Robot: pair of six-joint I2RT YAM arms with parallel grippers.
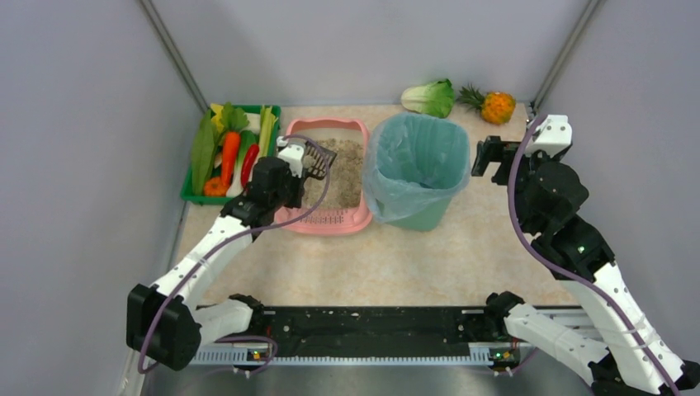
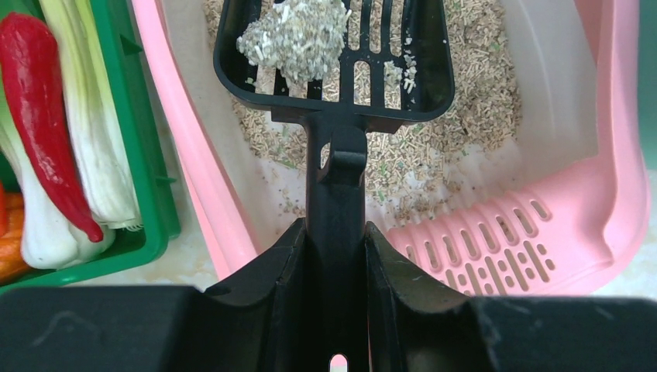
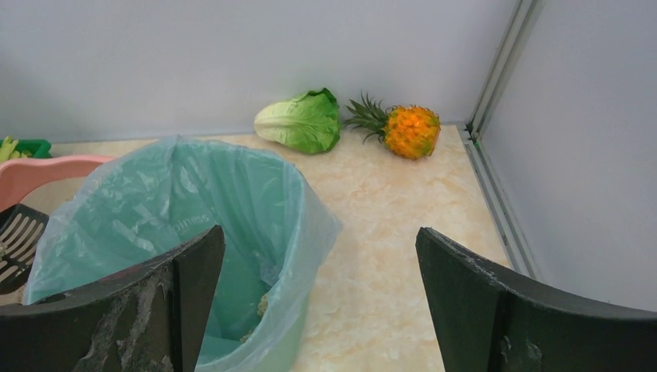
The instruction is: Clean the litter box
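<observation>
The pink litter box (image 1: pixel 337 221) lies at the back of the table, with grey-beige litter (image 1: pixel 347 169) inside and a slotted grille (image 2: pixel 496 248) at its near end. My left gripper (image 2: pixel 335 232) is shut on the handle of a black slotted scoop (image 2: pixel 403 85). The scoop hangs over the litter and carries a pale clump (image 2: pixel 298 35) in its pan. In the top view the scoop (image 1: pixel 319 161) is over the box's left half. My right gripper (image 3: pixel 319 240) stands open and empty just right of the teal bag-lined bin (image 3: pixel 194 201).
A green crate (image 1: pixel 191 195) of vegetables sits directly left of the litter box. The bin (image 1: pixel 417 169) stands against the box's right side. A cabbage (image 1: pixel 429 97) and a pineapple (image 1: pixel 498 107) lie at the back right by the wall.
</observation>
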